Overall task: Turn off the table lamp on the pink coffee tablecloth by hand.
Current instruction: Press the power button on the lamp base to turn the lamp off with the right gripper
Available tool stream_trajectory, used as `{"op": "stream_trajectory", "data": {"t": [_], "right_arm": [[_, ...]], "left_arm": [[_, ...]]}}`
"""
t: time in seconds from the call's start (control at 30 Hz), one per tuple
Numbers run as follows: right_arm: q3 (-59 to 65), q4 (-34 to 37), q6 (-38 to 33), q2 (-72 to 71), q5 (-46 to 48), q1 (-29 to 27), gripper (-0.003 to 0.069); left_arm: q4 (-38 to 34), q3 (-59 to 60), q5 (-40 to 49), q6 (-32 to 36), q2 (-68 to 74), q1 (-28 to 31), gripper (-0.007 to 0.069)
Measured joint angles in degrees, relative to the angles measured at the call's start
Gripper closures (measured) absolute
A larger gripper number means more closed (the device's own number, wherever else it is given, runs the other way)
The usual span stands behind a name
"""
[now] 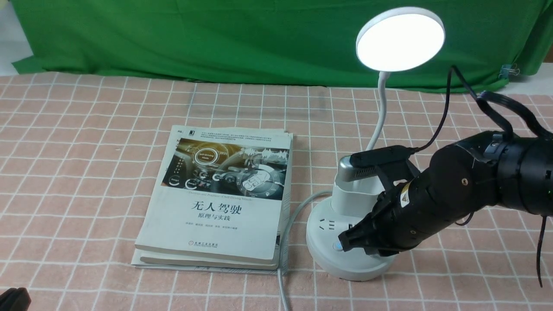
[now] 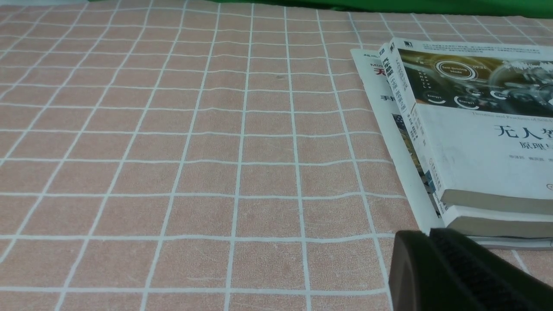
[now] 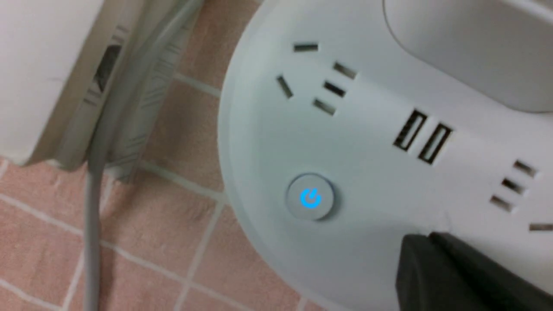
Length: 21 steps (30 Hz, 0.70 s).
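The white table lamp stands on the pink coffee tablecloth (image 1: 86, 172) at the right. Its disc head (image 1: 399, 39) is lit. My right gripper (image 1: 345, 244), the hand, is shut and empty, with its tip low over the round base (image 1: 328, 259). In the right wrist view the shut tip (image 3: 425, 242) sits just beside a round button (image 3: 310, 198) that glows blue, not on it. I cannot tell if the tip touches the base (image 3: 367, 151). My left gripper (image 2: 425, 237) is shut and empty, at the near left (image 1: 13, 300).
A stack of books (image 1: 220, 194) lies left of the lamp and shows in the left wrist view (image 2: 475, 129). The lamp's grey cable (image 1: 283, 259) runs between books and base toward the near edge. A green backdrop cloth (image 1: 216, 39) hangs behind.
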Motion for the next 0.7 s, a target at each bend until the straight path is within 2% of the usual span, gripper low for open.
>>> {"op": "stream_trajectory", "data": {"t": [0.23,0.7], "right_arm": [[0.0,0.0,0.0,-3.5,-0.8,0.0,0.0615],[-0.3,0.0,-0.6,1.9,-0.9,0.0,0.0615]], "left_arm": [[0.0,0.0,0.0,0.0,0.0,0.0,0.0618],[0.0,0.0,0.0,0.0,0.0,0.0,0.0618]]}}
